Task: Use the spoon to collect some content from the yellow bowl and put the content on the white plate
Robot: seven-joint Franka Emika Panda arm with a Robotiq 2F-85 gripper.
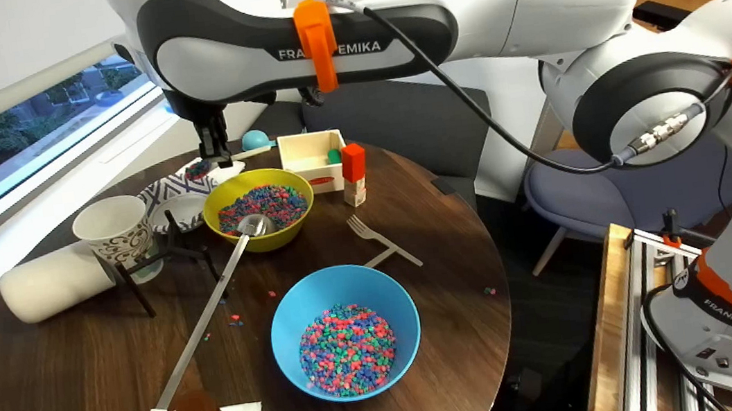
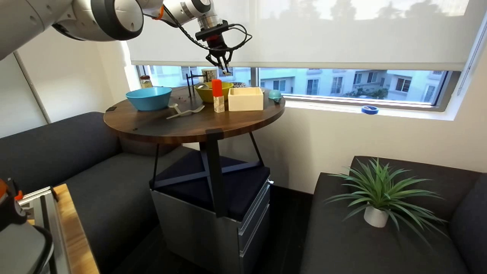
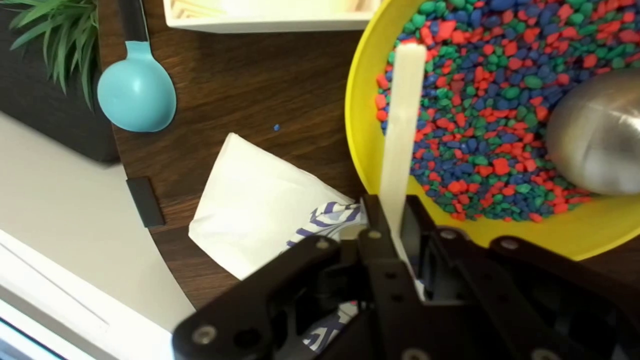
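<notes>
My gripper [image 1: 217, 162] is shut on the pale spoon [image 3: 402, 115]; the spoon's handle also shows in an exterior view [image 1: 253, 153]. The gripper stands above the table beside the yellow bowl [image 3: 361, 115], over the white plate [image 1: 162, 191] with its dark zigzag pattern. A small heap of beads [image 1: 197, 170] shows at the spoon's head end; I cannot tell whether it is on the spoon or the plate. The spoon's head is hidden by the gripper in the wrist view. The yellow bowl holds the multicoloured content [image 3: 480, 140]. The gripper also shows in an exterior view [image 2: 226, 72].
A long metal ladle [image 1: 205, 316] rests with its head in the yellow bowl. A blue bowl [image 1: 339, 285], white box [image 1: 314, 180], red block [image 1: 353, 165], fork [image 1: 384, 239], black stand [image 1: 175, 246] and patterned cup [image 1: 117, 225] stand around. A turquoise ladle [image 3: 137, 95] lies near the edge.
</notes>
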